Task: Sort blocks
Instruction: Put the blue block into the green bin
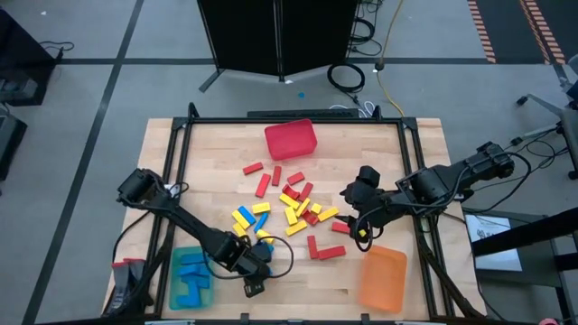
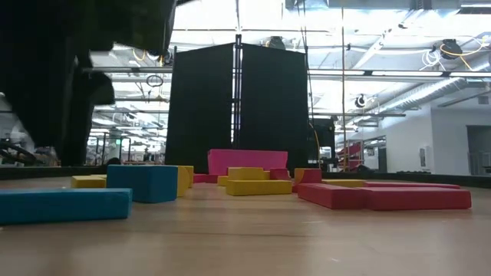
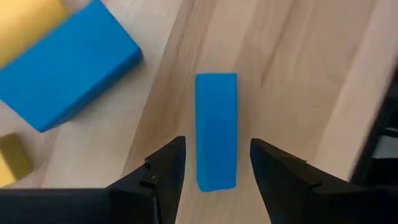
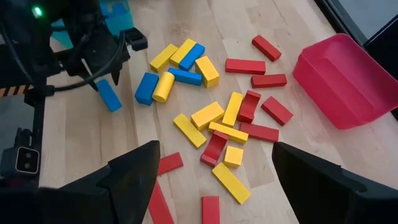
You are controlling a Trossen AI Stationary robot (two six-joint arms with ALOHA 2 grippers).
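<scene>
Left end effector (image 3: pixel 211 163) hung part-open astride blue block (image 3: pixel 216 127), empty; block looked light, stiff — grip long sides mid-length.

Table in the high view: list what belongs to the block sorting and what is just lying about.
Part of the job:
- red blocks, yellow blocks and blue blocks loose on the table
- red bin, blue bin, orange bin
- left gripper, open around a blue block
- right gripper, open above the pile

Just lying about:
- cables on the floor
- black partition behind the table
</scene>
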